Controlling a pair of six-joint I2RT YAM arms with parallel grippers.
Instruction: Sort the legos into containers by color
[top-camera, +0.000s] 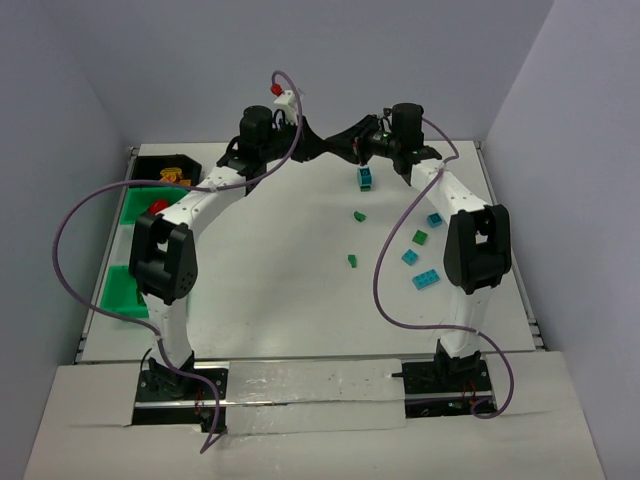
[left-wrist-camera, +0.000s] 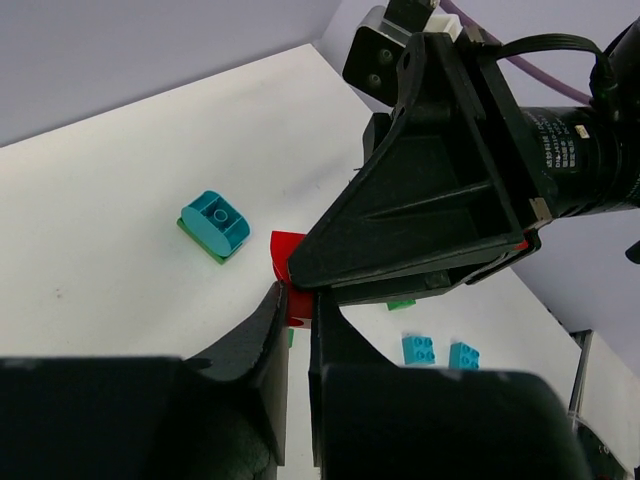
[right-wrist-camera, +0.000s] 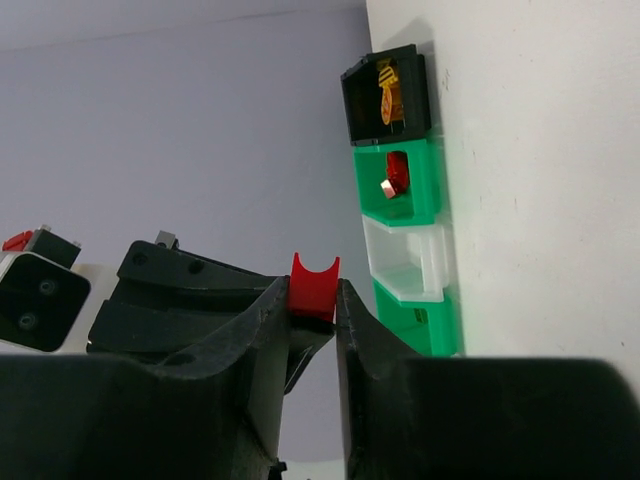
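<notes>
A small red lego (right-wrist-camera: 313, 285) is held in the air at the back middle of the table, pinched from two sides. My right gripper (right-wrist-camera: 312, 296) is opening around it, letting it go. My left gripper (left-wrist-camera: 298, 296) is shut on the same red lego (left-wrist-camera: 288, 250), meeting the right gripper (top-camera: 347, 140) tip to tip. On the table lie loose legos: a teal rounded one on a green plate (left-wrist-camera: 215, 225), teal ones (top-camera: 425, 279) and green ones (top-camera: 352, 260). The containers stand in a row at the left: black (top-camera: 150, 163), green (top-camera: 135, 208), white, green (top-camera: 122, 295).
The black bin (right-wrist-camera: 362, 100) holds a yellow-orange brick (right-wrist-camera: 386, 78). The green bin next to it (right-wrist-camera: 428, 185) holds a red brick (right-wrist-camera: 397, 172). A clear white bin (right-wrist-camera: 435, 262) and another green bin (right-wrist-camera: 447, 325) follow. Purple cables loop off both arms. Grey walls enclose the table.
</notes>
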